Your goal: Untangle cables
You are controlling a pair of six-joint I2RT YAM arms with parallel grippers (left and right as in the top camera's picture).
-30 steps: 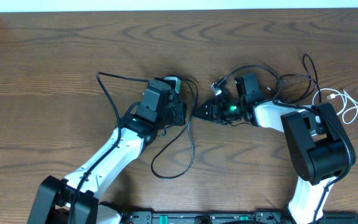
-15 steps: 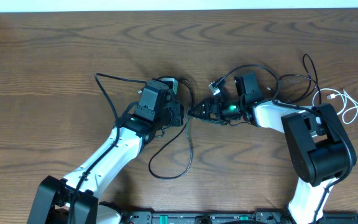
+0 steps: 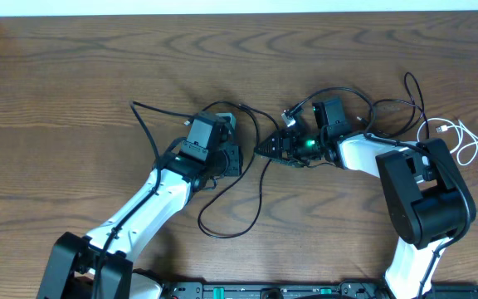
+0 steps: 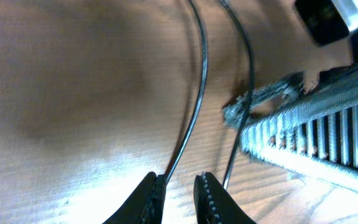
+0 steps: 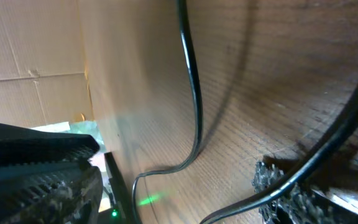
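Thin black cables [image 3: 231,226] loop across the table between both arms, and more black cord [image 3: 388,106] lies at the right beside the white cable [image 3: 463,141]. My left gripper [image 3: 237,158] faces my right gripper [image 3: 262,149] at close range. In the left wrist view the left gripper [image 4: 180,194] shows a narrow gap, with one black cable [image 4: 197,93] running down against its left finger; a second cable [image 4: 248,81] passes just right of it. In the right wrist view the right gripper [image 5: 176,163] stands wide apart, a black cable [image 5: 194,93] lying between its fingers and another [image 5: 328,155] crossing its right finger.
The right gripper's ribbed finger [image 4: 316,124] sits just ahead of my left fingers. Thicker arm wires arch over the right wrist [image 3: 338,93]. The table's back edge [image 3: 239,12] runs along the top, and a cardboard wall [image 5: 30,43] shows beyond the table.
The left gripper drew slightly back and down, and its jaws parted a little. The black loop below it shifted right. The right jaws opened wide, then narrowed somewhat.
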